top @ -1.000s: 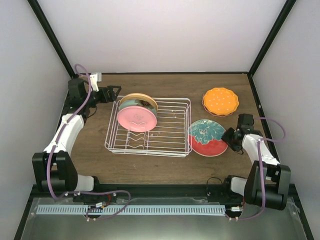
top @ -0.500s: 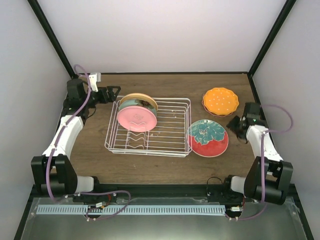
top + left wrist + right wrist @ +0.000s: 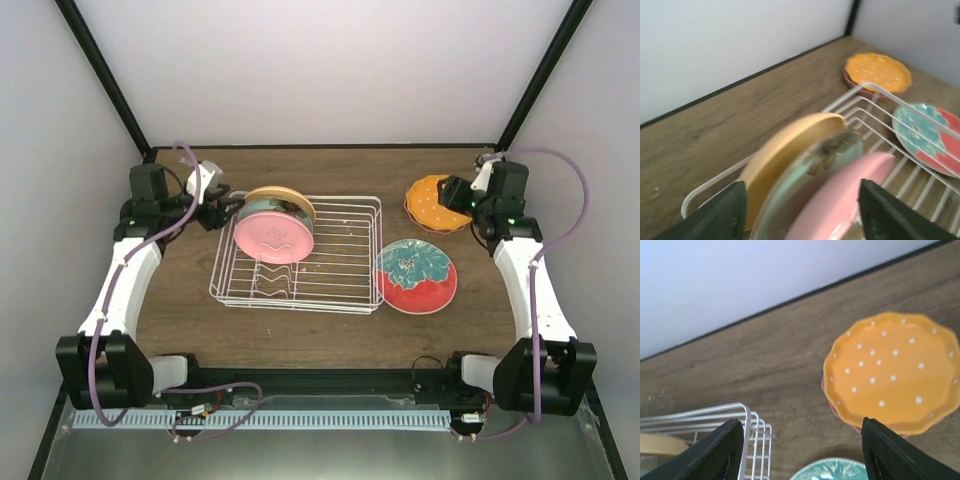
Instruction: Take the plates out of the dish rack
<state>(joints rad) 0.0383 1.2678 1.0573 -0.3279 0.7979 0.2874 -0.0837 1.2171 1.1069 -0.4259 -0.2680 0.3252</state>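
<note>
Top external view gives us the dish rack (image 3: 345, 298) on the table (image 3: 180, 310), left of the middle. Three plates stand on edge at its far left end, packed one behind another: a pink plate (image 3: 273, 240) in front, a teal plate (image 3: 262, 208) behind it, and a pale yellow plate (image 3: 283, 192) at the back.

The left claw (image 3: 224, 203) hangs just beside the rack's far left corner. On the left wrist view we see its fingers (image 3: 715, 212) partly open, closing, with the three rims showing between them. We cannot tell whether it touches any.

A red-and-teal plate (image 3: 416, 276) lies flat on the table just beside the rack's right end. Toward the far right corner a dotted orange plate (image 3: 436, 205) lies on a reddish-pink plate (image 3: 418, 224), of which only the edge shows.

The right claw (image 3: 452, 195) hangs over or just beside the orange one; we cannot tell which. On the right wrist view its fingers (image 3: 715, 452) are parted, released, gripping nothing.
</note>
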